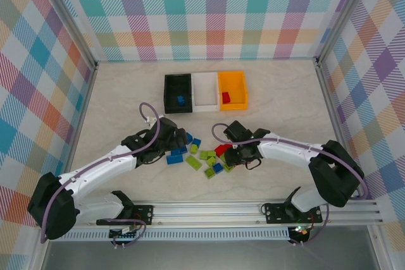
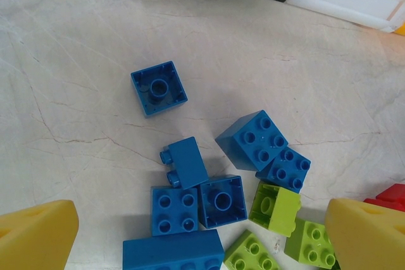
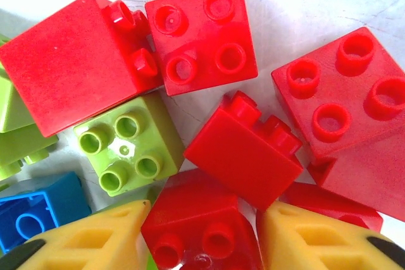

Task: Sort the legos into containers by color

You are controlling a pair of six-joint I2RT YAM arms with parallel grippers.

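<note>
The legos lie in a loose pile (image 1: 204,158) at mid-table: blue ones to the left, lime green in the middle, red to the right. My left gripper (image 1: 177,145) hangs open over the blue bricks (image 2: 171,210), its yellow fingers (image 2: 38,235) wide apart on either side of them. My right gripper (image 3: 204,210) is down in the red group, and its fingers (image 3: 316,238) are closing around one red lego (image 3: 196,226). At the back stand the black bin (image 1: 169,86) holding a blue brick (image 1: 181,100), the white bin (image 1: 204,81), and the orange bin (image 1: 235,80) holding a red brick (image 1: 226,97).
More red bricks (image 3: 202,33) and a lime green one (image 3: 126,143) crowd tightly around the right fingers. One blue brick (image 2: 159,87) lies apart from the pile, upside down. Plaid walls enclose the table, and a metal rail (image 1: 221,210) runs along the near edge.
</note>
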